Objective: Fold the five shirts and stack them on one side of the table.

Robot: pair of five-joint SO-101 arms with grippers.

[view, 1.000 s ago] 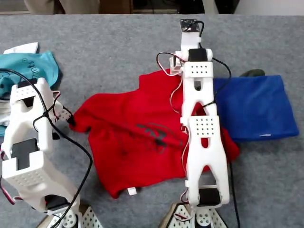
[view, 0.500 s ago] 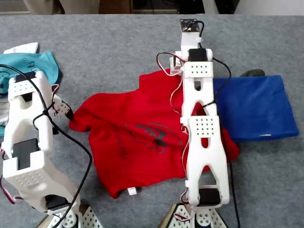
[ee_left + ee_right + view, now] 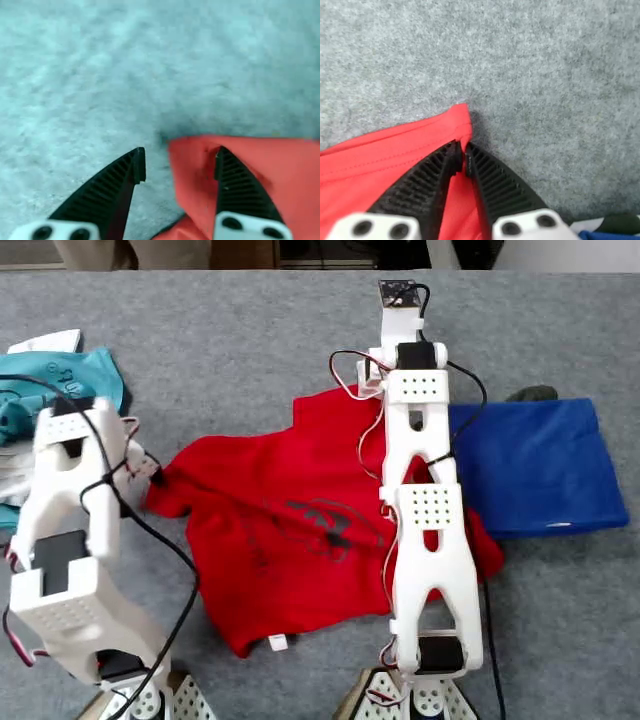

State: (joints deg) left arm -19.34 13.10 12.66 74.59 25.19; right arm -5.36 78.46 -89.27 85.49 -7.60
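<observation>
At mid-table the red shirt (image 3: 290, 530) lies spread but rumpled, its hem toward the near edge and one sleeve (image 3: 175, 485) reaching left. The right gripper (image 3: 462, 150) has its fingers pinched shut on the shirt's far edge, right at a corner of the fabric. It probably holds there to anchor that side while the other is worked. The right arm stretches over the shirt's right half to reach that corner.

The left gripper (image 3: 180, 152) sits low at the left sleeve with its fingers spread. One is over the grey table (image 3: 230, 340) and the other over the red cloth, so the sleeve's end lies between them. That placement looks meant for closing on the sleeve and pulling it flat or folding it inward.

At the right, a folded blue shirt (image 3: 540, 465) rests just beside the red one, likely the start of the stack. At the far left a teal shirt (image 3: 95, 375) lies unfolded.
</observation>
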